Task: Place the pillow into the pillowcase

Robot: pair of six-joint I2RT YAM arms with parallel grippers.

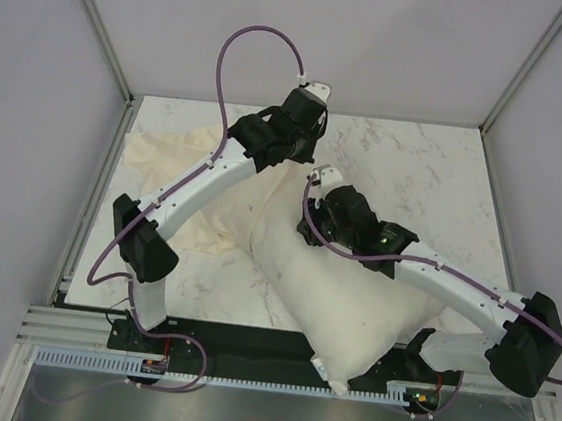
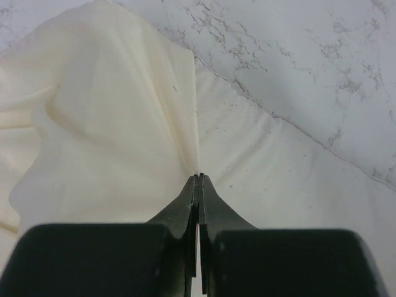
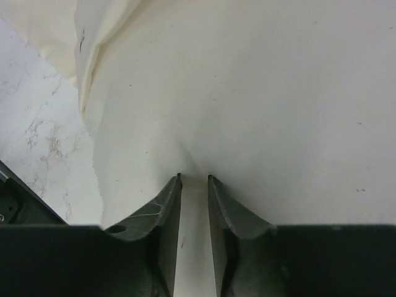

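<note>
The pillow [image 1: 347, 298] is a plump off-white cushion lying diagonally from the table's middle to the near edge. The pillowcase [image 1: 179, 175] is thin wrinkled cream cloth, spread at the left and reaching the pillow's far end. My left gripper [image 1: 288, 161] is shut on an edge of the pillowcase [image 2: 105, 124] and holds it up next to the pillow [image 2: 278, 185]; its tips [image 2: 199, 178] pinch the cloth fold. My right gripper [image 1: 310, 224] is slightly open on a fold of the pillow [image 3: 260, 93] near its far end, with fabric between its fingers [image 3: 193, 179].
The marble table [image 1: 425, 175] has grey walls on three sides and metal rails at the corners. The pillow's near corner overhangs the black base plate [image 1: 247, 343] between the arm bases. The pillowcase edge [image 3: 93, 37] lies just left of my right gripper.
</note>
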